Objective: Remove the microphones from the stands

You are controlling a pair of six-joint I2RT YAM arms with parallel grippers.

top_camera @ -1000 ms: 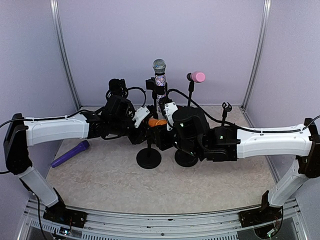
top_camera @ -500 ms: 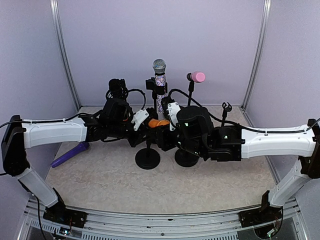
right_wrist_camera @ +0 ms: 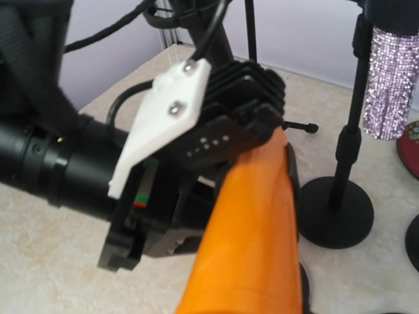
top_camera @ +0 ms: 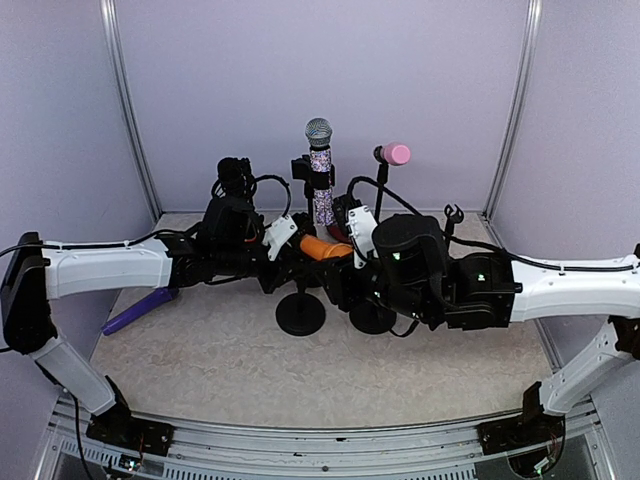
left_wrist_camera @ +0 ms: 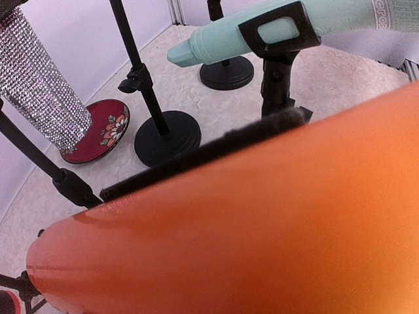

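Above the stand (top_camera: 299, 315), the orange mic (top_camera: 325, 247) lies tilted, with the left gripper (top_camera: 303, 252) clamped on one end, likely to pull it free. The right gripper (top_camera: 348, 265) grips it too.

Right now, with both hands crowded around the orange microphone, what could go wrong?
The left hand and right hand sit close together at the orange microphone; an uneven pull could make them collide or drop it. The glittery microphone stands upright close by; a wide swing might knock it over. Both hands grip the orange microphone.
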